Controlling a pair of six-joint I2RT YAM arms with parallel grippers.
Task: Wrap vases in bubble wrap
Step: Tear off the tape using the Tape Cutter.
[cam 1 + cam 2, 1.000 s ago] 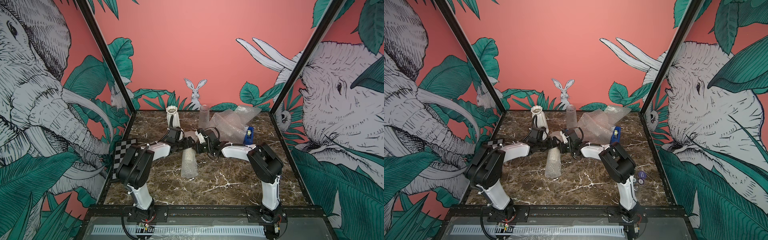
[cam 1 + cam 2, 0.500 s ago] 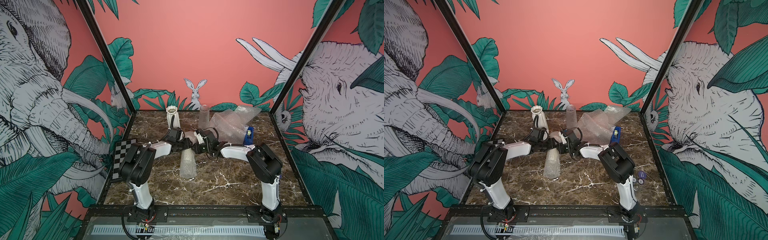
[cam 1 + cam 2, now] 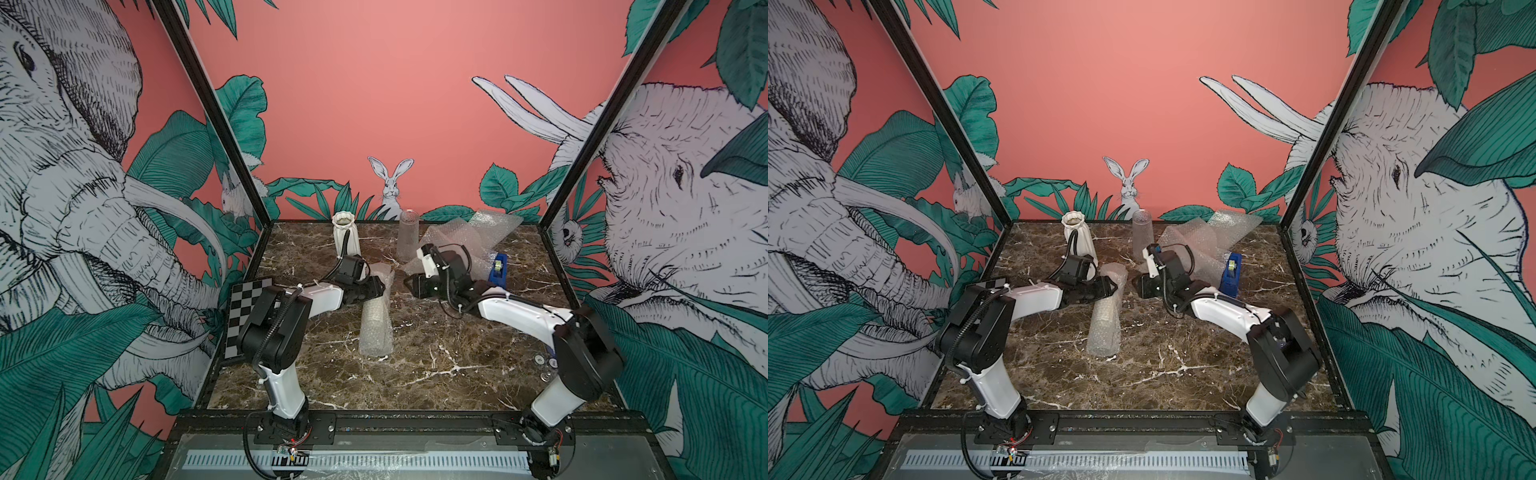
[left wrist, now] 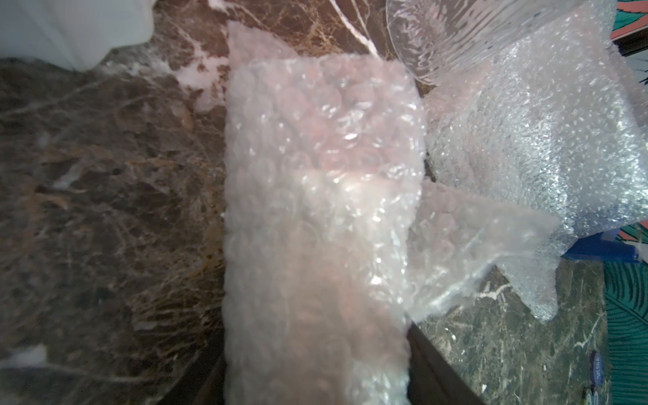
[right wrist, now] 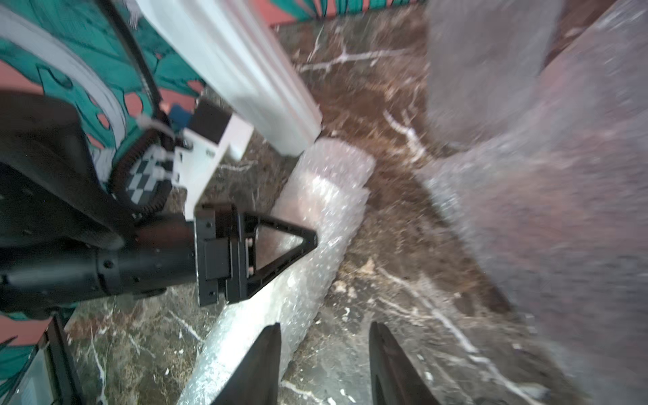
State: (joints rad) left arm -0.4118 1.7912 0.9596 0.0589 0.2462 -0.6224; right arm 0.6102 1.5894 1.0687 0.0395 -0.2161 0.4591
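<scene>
A vase rolled in bubble wrap (image 3: 376,320) (image 3: 1105,316) lies mid-table. My left gripper (image 3: 380,286) (image 3: 1111,286) is shut across its far part; in the left wrist view the roll (image 4: 315,210) fills the gap between the dark fingers (image 4: 431,368). My right gripper (image 3: 409,282) (image 5: 326,364) stands open just right of the roll (image 5: 315,228), with nothing between its fingers. A white ribbed vase (image 3: 345,232) (image 3: 1077,237) and a clear glass vase (image 3: 407,237) (image 3: 1142,235) stand upright at the back. Loose bubble wrap sheets (image 3: 469,237) (image 4: 543,140) lie back right.
A blue tape dispenser (image 3: 498,268) (image 3: 1231,274) sits behind the right arm beside the loose sheets. A checkerboard card (image 3: 245,307) leans at the left edge. Small round pieces (image 3: 544,361) lie near the right edge. The cage walls close in the table.
My left gripper has closed on the wrapped roll. My right gripper's jaws have opened and let the roll go.
</scene>
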